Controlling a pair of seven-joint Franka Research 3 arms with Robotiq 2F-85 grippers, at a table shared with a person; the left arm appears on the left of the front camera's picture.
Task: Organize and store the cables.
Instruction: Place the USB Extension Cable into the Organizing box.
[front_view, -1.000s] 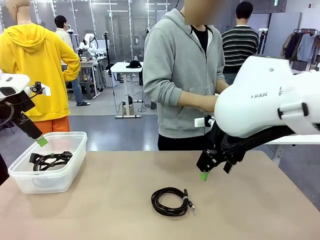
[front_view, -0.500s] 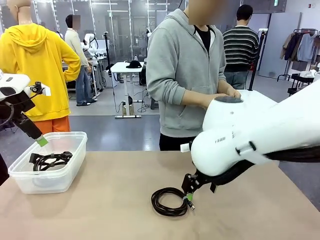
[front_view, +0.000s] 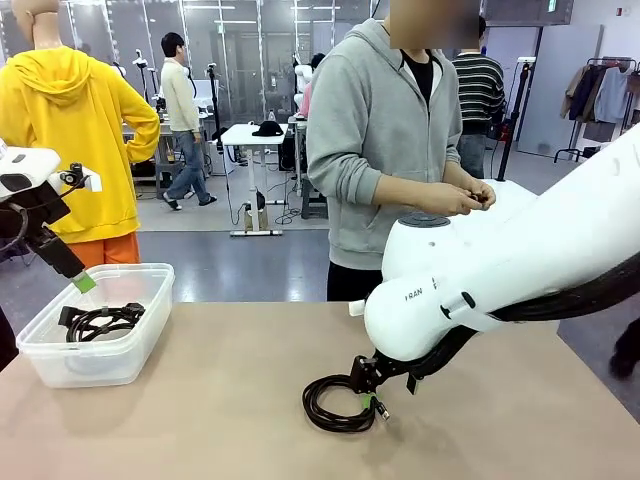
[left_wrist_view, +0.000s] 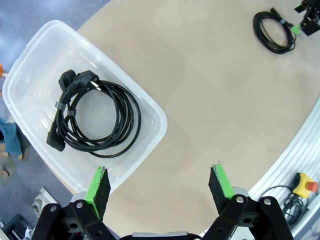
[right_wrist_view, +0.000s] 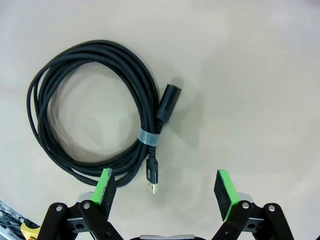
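My right claw (right_wrist_view: 164, 181) hung low over the pale tan desk (front_view: 200, 430), pads spread wide and gripping nothing. Below it lay the loose thin black coiled cable (right_wrist_view: 148, 136), flat on the desk at lower centre of the front view. In the right wrist view the coil filled the left and middle of the frame. My left pad sat at the coil's lower rim and my right pad over bare desk, so the taped stretch lay between them. I judged that was the point of the pose: closing there would catch all the loops at once.

The coil was a rough oval, its long axis slanting from upper left to lower right. One plug pointed up and right, the other down toward my claw.

My left claw (left_wrist_view: 159, 172), also wide apart and empty, hovered above the clear plastic tub (left_wrist_view: 150, 102) at the desk's left. The tub already held a thicker black coiled cord (left_wrist_view: 131, 117), so I took that hover to mark the drop spot.

Beyond, a person in a grey hoodie (front_view: 390, 150) stood with hands together.
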